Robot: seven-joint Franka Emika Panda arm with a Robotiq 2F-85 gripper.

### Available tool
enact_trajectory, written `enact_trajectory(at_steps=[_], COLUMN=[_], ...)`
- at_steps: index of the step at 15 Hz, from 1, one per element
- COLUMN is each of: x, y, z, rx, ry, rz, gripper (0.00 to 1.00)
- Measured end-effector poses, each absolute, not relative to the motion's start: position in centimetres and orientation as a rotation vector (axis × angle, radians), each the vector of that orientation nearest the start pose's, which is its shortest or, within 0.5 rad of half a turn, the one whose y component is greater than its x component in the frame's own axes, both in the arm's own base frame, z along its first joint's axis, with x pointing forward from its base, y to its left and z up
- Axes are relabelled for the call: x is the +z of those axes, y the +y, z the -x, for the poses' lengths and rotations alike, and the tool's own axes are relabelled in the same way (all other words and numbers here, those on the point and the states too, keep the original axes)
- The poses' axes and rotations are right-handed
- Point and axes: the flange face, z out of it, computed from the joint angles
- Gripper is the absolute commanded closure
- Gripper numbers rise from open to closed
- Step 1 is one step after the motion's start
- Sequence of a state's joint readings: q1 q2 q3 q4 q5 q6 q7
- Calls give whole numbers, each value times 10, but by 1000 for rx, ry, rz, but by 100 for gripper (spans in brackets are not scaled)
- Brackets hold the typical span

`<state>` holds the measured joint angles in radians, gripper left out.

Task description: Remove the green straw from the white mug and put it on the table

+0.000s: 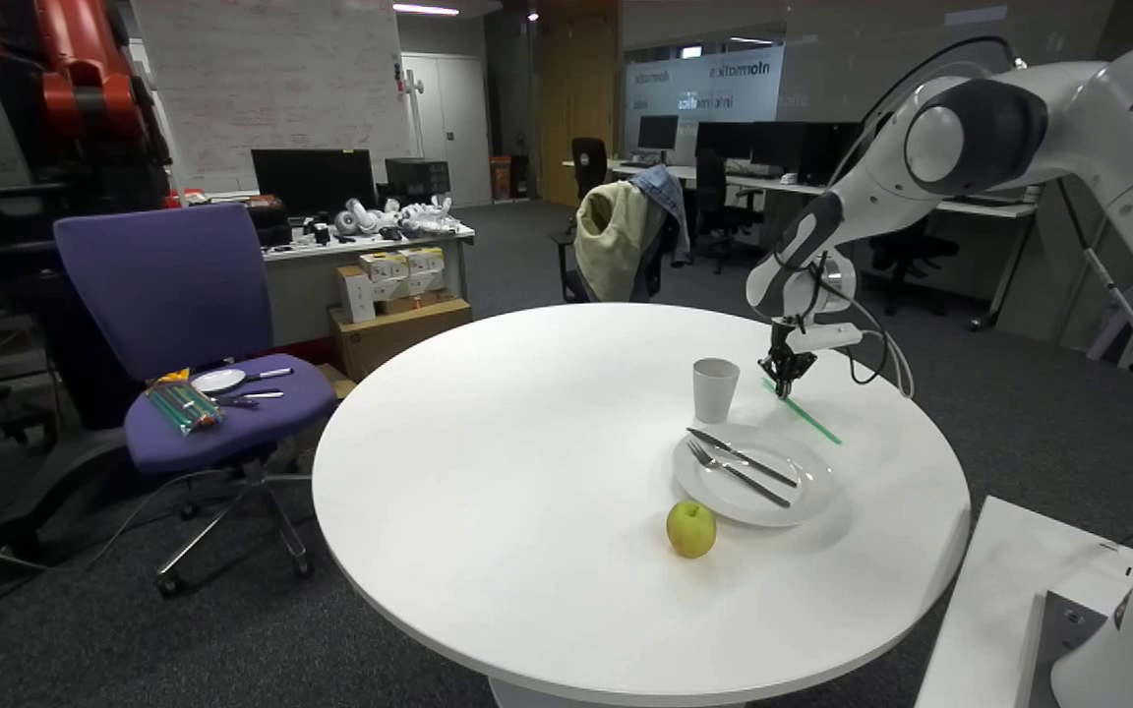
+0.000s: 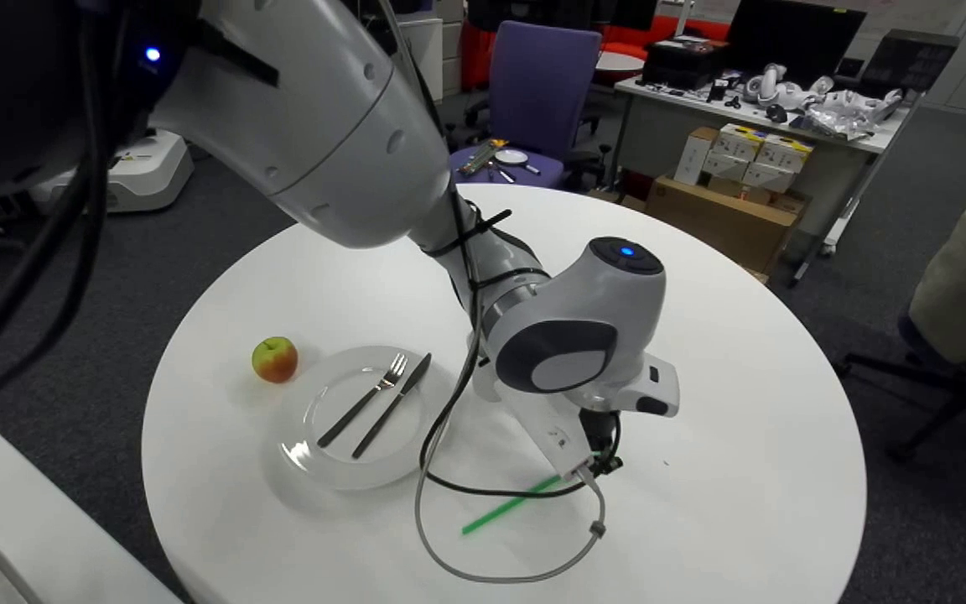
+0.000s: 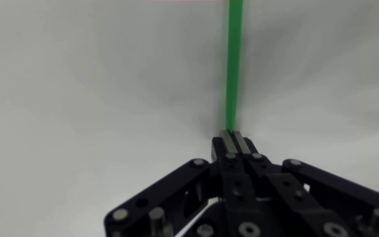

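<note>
The green straw is out of the white mug and lies nearly flat, at or just above the white table. My gripper is shut on the straw, with its fingertips close to the table top. In the wrist view the straw runs straight away from between the closed fingertips. The straw also shows in an exterior view, partly hidden by the wrist and cables. The mug stands upright beside the gripper; in that view the arm hides most of it.
A white plate with a fork and a knife lies near the mug and straw. A yellow-green apple sits beside the plate. A loose cable hangs from the wrist over the table. A purple chair stands beyond the table.
</note>
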<state>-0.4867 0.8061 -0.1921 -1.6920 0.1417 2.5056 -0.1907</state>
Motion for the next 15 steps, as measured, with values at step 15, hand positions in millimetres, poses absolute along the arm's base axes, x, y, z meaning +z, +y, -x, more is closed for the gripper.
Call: enact_trajectory(at_steps=[15], x=[134], y=[-438], z=[-550], rx=[314], ry=[105], rz=[3206], gripper=[71])
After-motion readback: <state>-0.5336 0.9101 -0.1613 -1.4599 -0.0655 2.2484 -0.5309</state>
